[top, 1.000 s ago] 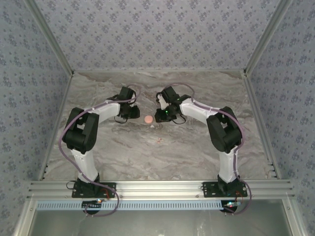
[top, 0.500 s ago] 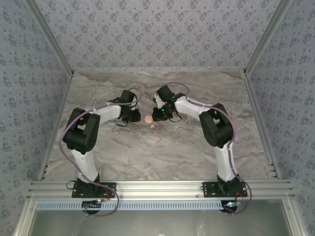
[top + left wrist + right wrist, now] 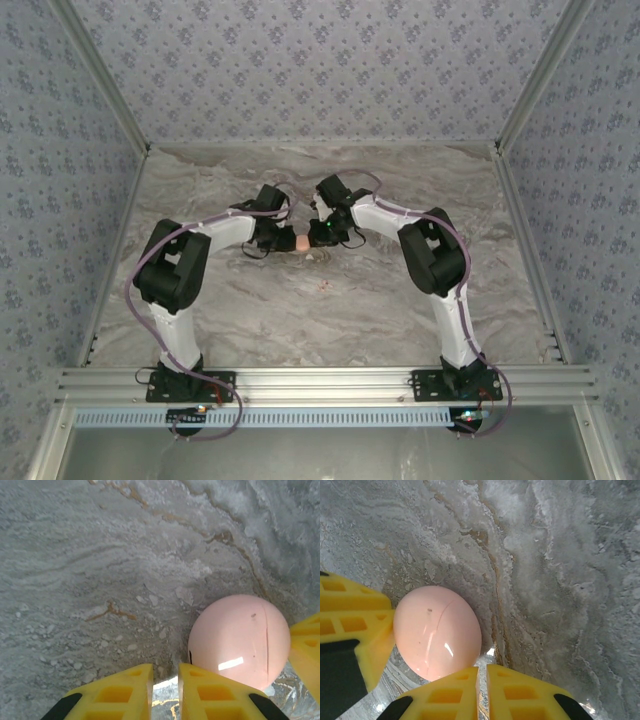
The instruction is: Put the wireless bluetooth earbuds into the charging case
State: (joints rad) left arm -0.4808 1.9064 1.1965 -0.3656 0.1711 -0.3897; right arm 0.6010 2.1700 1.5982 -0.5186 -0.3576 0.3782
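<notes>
Case (image 3: 239, 640): lying shut on the marbled table (image 3: 75, 555), seam showing on top. It is looking light, rigid and glossy, so likely slipping easily; pinching across its rim seems safest.
Left gripper (image 3: 165, 692): jaws closed and holding nothing, sitting just left of the case.
Right gripper (image 3: 482, 692): likewise closed and empty, crowding the case's right edge.
Hidden: cannot tell whether earbuds are sitting inside the case; the hinge side is proving hard to make out.

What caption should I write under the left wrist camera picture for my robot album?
Shut left gripper right next to the pink charging case on the marble table.
</notes>
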